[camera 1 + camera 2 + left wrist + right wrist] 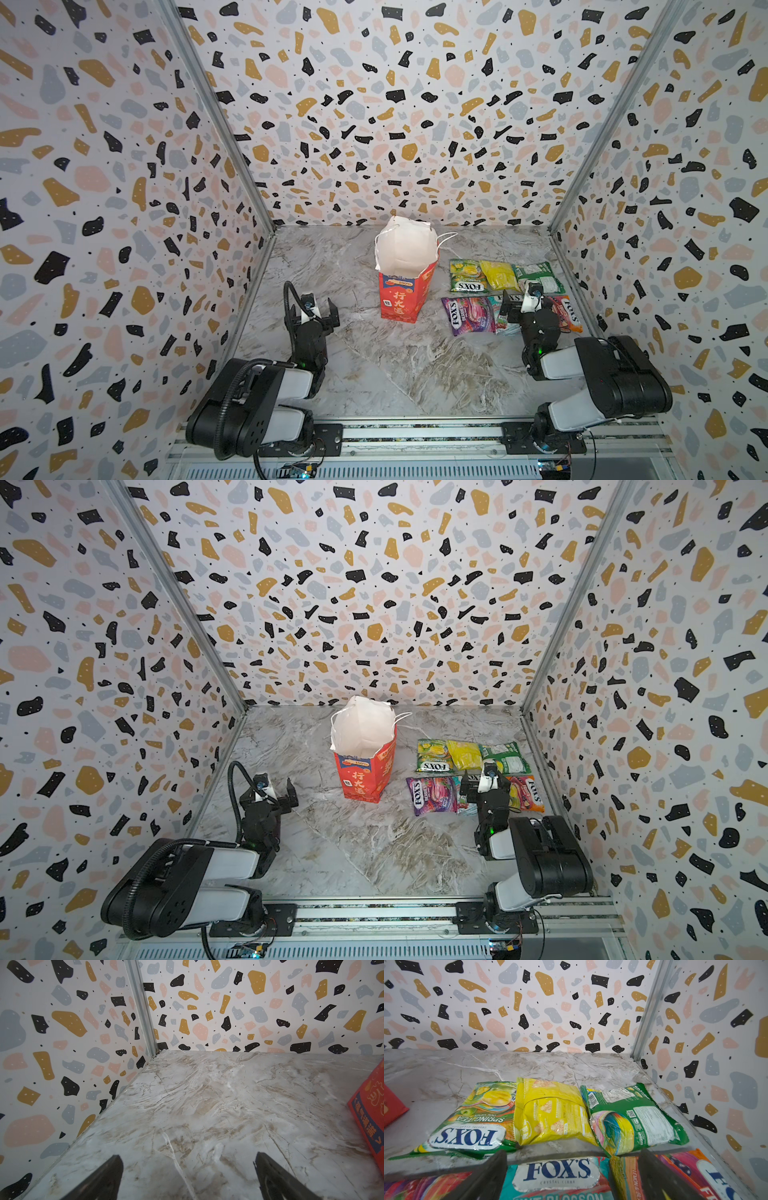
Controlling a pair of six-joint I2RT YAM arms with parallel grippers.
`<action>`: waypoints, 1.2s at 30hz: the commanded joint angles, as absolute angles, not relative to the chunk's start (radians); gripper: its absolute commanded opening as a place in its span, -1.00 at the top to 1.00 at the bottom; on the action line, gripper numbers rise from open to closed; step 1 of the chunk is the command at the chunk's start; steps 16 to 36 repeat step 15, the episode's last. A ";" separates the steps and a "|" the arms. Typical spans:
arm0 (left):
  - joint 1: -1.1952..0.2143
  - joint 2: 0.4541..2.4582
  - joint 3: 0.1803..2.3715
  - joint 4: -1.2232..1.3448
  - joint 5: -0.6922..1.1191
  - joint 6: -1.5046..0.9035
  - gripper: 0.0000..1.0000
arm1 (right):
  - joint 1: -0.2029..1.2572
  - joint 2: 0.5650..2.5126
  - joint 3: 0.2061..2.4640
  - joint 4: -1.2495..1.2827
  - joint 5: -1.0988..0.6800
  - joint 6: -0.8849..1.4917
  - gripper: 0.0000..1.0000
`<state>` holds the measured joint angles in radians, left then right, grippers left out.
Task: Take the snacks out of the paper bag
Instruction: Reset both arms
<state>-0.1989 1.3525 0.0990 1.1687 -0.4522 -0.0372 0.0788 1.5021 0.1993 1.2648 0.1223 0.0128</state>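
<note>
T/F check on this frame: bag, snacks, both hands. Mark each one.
1. The paper bag stands upright with its mouth open. True.
2. The snacks lie in two rows on the table. True.
3. The left hand grips the bag. False: it is open and apart from the bag, over bare table.
4. The right hand holds a snack. False: it is open and empty, above the near row.

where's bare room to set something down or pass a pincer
Bare table: between the left pincer and the paper bag, and the stretch in front of it. Crowded: right of the bag, snacks in two rows beneath the right pincer.
</note>
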 commanded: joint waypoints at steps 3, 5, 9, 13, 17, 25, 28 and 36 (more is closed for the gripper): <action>-0.193 1.345 0.116 1.212 -0.448 -0.035 -0.99 | 0.084 1.484 0.205 1.239 0.102 0.006 -0.98; -0.193 1.345 0.115 1.213 -0.447 -0.036 -0.99 | 0.086 1.485 0.206 1.242 0.106 0.008 -0.98; -0.192 1.345 0.117 1.212 -0.448 -0.034 -0.99 | 0.088 1.498 0.223 1.224 0.109 0.006 -0.98; -0.193 1.348 0.120 1.209 -0.445 -0.034 -0.99 | 0.087 1.494 0.220 1.224 0.106 0.008 -0.98; -0.193 1.348 0.120 1.209 -0.445 -0.034 -0.99 | 0.086 1.486 0.210 1.234 0.105 0.007 -0.98; -0.193 1.348 0.120 1.209 -0.445 -0.034 -0.99 | 0.086 1.486 0.210 1.234 0.105 0.007 -0.98; -0.193 1.348 0.120 1.209 -0.445 -0.034 -0.99 | 0.086 1.486 0.210 1.234 0.105 0.007 -0.98; -0.193 1.348 0.120 1.209 -0.445 -0.034 -0.99 | 0.086 1.486 0.210 1.234 0.105 0.007 -0.98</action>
